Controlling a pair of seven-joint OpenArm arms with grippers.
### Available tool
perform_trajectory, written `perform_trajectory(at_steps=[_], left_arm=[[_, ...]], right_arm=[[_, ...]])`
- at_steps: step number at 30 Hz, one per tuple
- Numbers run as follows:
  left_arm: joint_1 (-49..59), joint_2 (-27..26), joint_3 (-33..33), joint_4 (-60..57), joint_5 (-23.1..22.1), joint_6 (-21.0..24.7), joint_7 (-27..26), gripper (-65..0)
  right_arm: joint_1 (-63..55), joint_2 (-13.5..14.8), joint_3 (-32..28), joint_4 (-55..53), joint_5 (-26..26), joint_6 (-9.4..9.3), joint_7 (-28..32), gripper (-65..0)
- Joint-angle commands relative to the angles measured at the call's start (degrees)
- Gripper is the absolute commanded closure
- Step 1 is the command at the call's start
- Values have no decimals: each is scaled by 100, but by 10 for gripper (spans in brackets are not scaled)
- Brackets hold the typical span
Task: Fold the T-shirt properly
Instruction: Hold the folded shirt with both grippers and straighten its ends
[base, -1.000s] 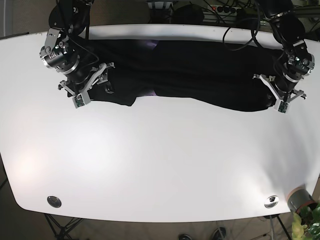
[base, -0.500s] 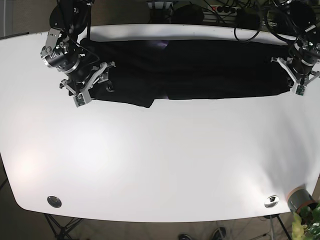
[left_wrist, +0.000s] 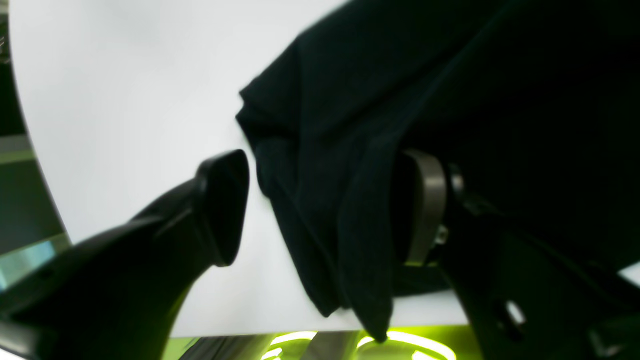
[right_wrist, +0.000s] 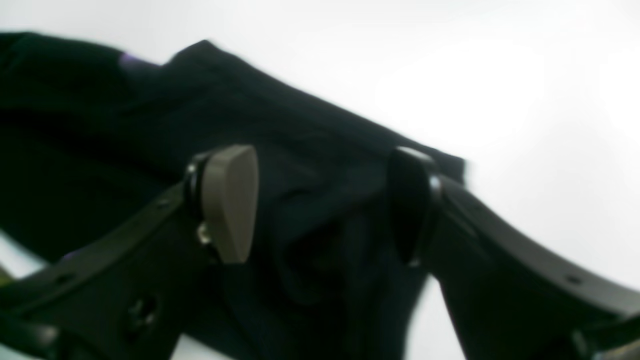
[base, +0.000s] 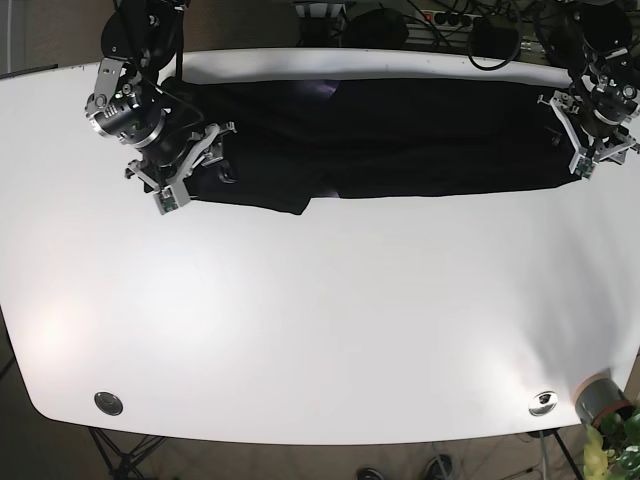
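T-shirt (base: 390, 135) between both tools' spread jaws

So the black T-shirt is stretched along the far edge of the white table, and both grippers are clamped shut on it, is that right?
Not quite. The black T-shirt does lie along the far edge of the white table, but both grippers are open. The left wrist view shows the left gripper with its jaws spread around a hanging fold; the right wrist view shows the right gripper spread over the cloth.
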Motion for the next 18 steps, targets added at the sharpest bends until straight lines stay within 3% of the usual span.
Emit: perform_trajectory(at_steps=[1, 3, 7, 14, 18], left_arm=[[-13, -339, 207, -18, 82, 10, -76, -407], [-4, -567, 515, -27, 100, 10, -76, -388], [-13, -664, 515, 193, 38, 10, -76, -354], [-22, -647, 304, 623, -1060, 10, -76, -339], [-40, -550, 577, 351, -1122, 10, -76, -339]], right_arm=[[36, 28, 11, 86, 112, 5, 131, -393], [36, 19, 2, 86, 112, 5, 131, -393], [45, 19, -86, 86, 112, 5, 131, -393], [106, 19, -121, 86, 85, -13, 131, -393], [185, 28, -306, -20, 41, -39, 131, -393]])
